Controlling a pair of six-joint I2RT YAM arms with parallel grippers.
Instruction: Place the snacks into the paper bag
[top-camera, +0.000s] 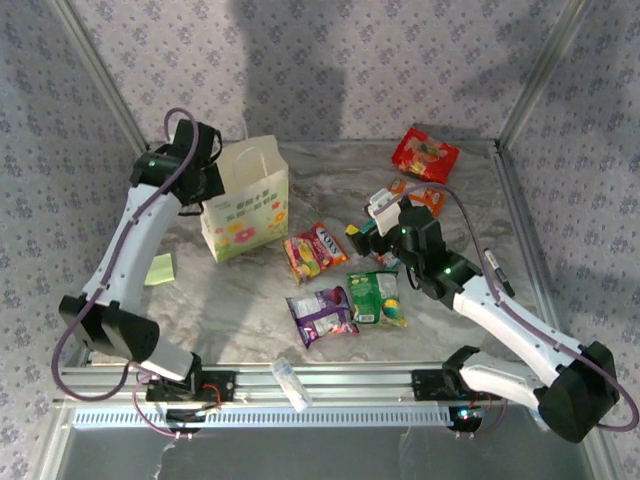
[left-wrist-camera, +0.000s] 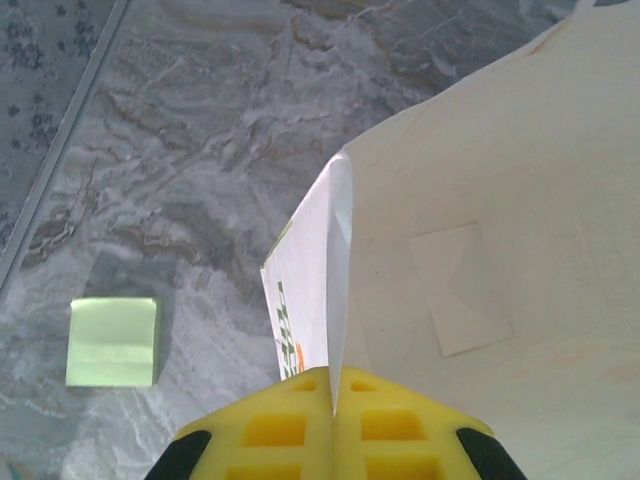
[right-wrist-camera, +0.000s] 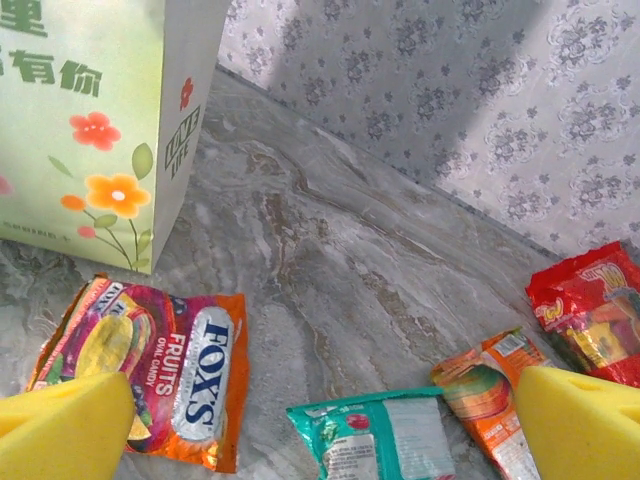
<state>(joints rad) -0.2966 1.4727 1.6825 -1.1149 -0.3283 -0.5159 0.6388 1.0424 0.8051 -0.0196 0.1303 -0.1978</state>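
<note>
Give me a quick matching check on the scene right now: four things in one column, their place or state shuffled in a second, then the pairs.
Things:
1. left fingers
2. right fingers
3. red packet
4. purple packet

Place or state:
A. open, holding nothing
B. lying near the far right corner of the table
C. shut on the rim of the paper bag
D. lying beside the green packet

Pairs: 1-C, 2-A, 3-B, 4-D

left claw (left-wrist-camera: 335, 405): clamped on paper bag (left-wrist-camera: 520, 180) rim
green note (left-wrist-camera: 112, 342): flat on tabletop (left-wrist-camera: 220, 140), left of paper bag
</note>
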